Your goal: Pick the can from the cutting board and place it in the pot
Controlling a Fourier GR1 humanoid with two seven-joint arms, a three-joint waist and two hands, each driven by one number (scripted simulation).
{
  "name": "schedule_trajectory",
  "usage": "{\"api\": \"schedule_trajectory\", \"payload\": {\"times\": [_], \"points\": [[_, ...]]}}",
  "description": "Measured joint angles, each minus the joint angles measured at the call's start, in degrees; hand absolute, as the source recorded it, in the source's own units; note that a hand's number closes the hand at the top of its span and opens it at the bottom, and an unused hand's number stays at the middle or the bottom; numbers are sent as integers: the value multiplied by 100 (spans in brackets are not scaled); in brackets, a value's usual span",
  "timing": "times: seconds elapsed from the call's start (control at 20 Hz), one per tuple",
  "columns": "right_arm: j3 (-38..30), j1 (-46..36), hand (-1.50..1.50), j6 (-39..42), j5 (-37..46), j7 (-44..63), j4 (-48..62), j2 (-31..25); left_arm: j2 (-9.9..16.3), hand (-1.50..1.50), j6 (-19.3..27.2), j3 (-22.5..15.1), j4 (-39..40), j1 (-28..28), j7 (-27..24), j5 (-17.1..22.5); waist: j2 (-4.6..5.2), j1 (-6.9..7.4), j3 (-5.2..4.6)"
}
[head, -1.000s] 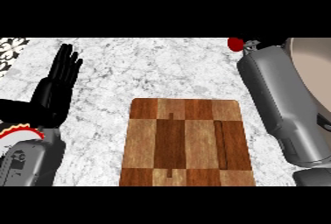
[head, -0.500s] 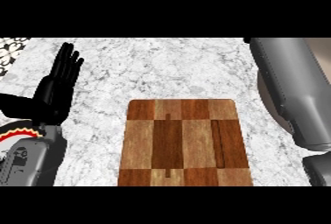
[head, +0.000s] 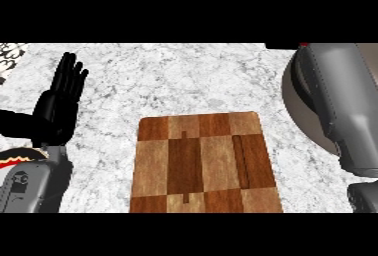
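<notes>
My left hand [head: 57, 107] rests open near the counter's left edge, fingers [head: 70, 75] straight and pointing toward the far edge, touching nothing. The wooden cutting board [head: 203, 162] lies flat on the marbled counter [head: 177, 80], close to the near edge and about midway between the left and right edges; its checkered top is bare. My right forearm [head: 343, 105] reaches along the counter's right edge toward the far right corner, and it covers most of the pot [head: 293, 117], of which a curved grey-brown sliver of outer wall shows just left of the arm and some of the beige inside right of it. My right hand is hidden past the top of the view, so I cannot tell whether its fingers are open or closed, or whether they hold anything. Only a sliver of the red can shows at the top edge of the view, at the far end of my right forearm: it is not on the cutting board, and I cannot tell whether it is in my hidden hand.
</notes>
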Motion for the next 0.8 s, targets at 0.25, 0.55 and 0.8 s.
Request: {"api": "schedule_trajectory", "payload": {"times": [0.25,0.55,0.8], "points": [[-287,720,150,-240,-28,-233,-586,-72,49,0,-88,118,51,206,-156,43,-41,-112,-4],[-581,1590,150,-373,-218,-571,-1272,-198,83,0,-145,206,158,101,-174,58,-27,-149,10],[-939,2022,150,-543,-537,-786,-1459,-288,127,0,-239,261,117,123,-120,100,-43,-100,-27]]}}
